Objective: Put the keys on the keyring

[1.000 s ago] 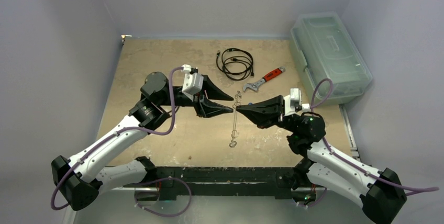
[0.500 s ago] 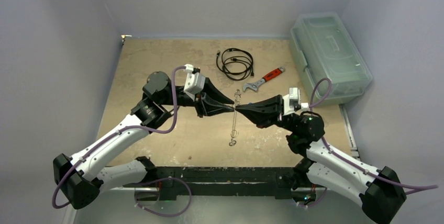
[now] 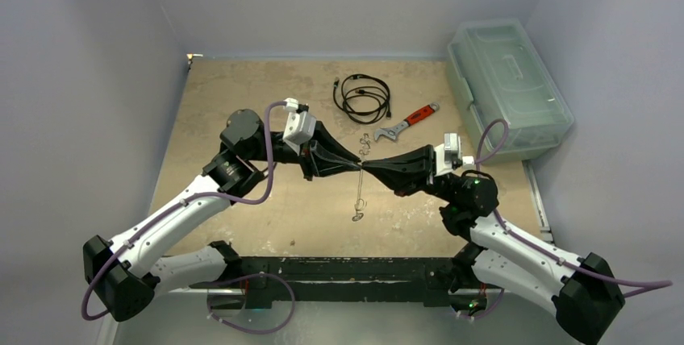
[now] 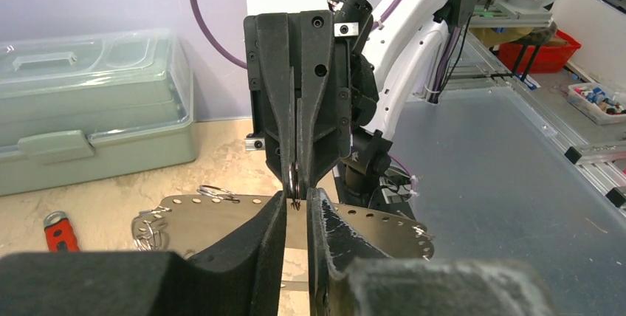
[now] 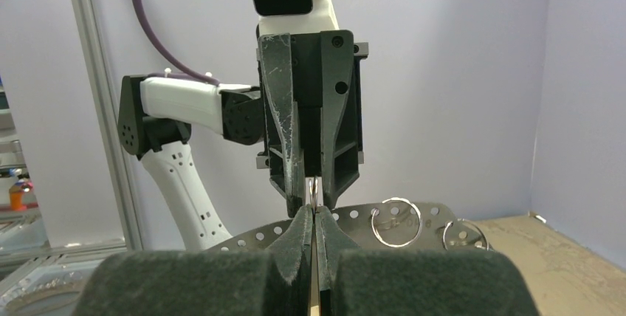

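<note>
Both grippers meet tip to tip over the middle of the board. The keyring, a thin flat silvery plate with small holes along its rim, hangs between them, edge-on from above. A small split ring sticks out of it. My right gripper is shut on that ring. My left gripper faces it, jaws a narrow gap apart around the same ring. More split rings hang on the plate. I cannot pick out the keys in any view.
A coiled black cable lies at the back of the board. A red-handled wrench lies to its right. A clear lidded box stands along the right edge.
The left gripper's jaws have narrowed from clearly apart to a slim gap around the small ring. Both arms and the hanging keyring have barely moved.
</note>
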Motion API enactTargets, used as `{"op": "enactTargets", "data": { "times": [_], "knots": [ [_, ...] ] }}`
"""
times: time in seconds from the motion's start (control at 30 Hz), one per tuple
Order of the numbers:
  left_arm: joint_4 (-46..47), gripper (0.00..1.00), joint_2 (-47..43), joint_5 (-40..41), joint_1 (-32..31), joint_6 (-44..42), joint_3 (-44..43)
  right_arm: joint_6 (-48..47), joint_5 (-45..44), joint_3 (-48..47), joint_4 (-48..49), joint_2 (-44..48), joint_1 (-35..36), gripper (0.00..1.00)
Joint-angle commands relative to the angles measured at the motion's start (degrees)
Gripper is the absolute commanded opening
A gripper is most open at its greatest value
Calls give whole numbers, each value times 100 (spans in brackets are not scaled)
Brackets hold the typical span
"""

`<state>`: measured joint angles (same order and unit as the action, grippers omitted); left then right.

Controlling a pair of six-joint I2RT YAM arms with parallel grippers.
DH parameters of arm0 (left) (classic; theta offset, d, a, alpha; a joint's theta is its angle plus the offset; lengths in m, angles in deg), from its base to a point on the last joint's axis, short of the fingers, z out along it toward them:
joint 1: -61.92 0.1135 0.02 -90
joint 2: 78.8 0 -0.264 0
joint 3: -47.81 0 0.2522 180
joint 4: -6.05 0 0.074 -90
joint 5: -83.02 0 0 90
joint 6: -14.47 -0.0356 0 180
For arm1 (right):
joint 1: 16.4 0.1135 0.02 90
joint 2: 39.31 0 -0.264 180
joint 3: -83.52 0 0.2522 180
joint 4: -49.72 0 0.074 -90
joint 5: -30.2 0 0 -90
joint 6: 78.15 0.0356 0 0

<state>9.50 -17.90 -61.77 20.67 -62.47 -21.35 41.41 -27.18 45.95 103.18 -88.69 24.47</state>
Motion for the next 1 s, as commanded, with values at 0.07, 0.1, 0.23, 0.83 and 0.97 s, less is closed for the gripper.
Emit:
{"op": "enactTargets", "data": {
  "times": [0.07,0.1,0.23,0.83,0.97],
  "knots": [
    [229,8,92,-161,1,133,18,106,92,-235,464,-74,9,0],
    [236,6,104,-144,3,135,20,119,114,-233,486,-86,8,0],
    [282,0,128,-126,0,148,39,182,201,-242,597,-179,6,0],
    [335,0,249,12,-3,382,111,322,471,-403,824,-596,25,0],
    [307,0,142,187,-6,312,163,322,508,-448,814,-671,51,0]
  ]
}}
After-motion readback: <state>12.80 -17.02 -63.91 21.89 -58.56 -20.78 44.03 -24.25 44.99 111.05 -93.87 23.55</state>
